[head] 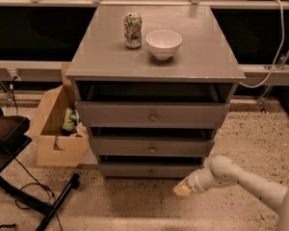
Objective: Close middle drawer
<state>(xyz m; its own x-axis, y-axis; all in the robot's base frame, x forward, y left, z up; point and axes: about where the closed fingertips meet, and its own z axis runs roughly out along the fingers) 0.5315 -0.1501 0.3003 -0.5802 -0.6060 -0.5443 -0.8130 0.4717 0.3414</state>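
Open floor [135,206] before the cabinet leaves a free approach to the middle drawer [151,147]. The top drawer [151,114] juts out above it, and a cardboard box [55,134] flanks the left. The gripper [182,190] hangs low, right of centre, before the bottom drawer [149,170].

A: What's on the counter [202,57]?
B: A can [133,30] toward the back edge, left of centre, with a bowl [164,43] just beside it on the right.
A: Under the front edge?
B: The middle drawer [151,147], between the top drawer [151,114] and the bottom drawer [149,170].
A: The tool [182,190]?
B: Low, before the bottom drawer's right end. A box [53,138] stands left of the counter.
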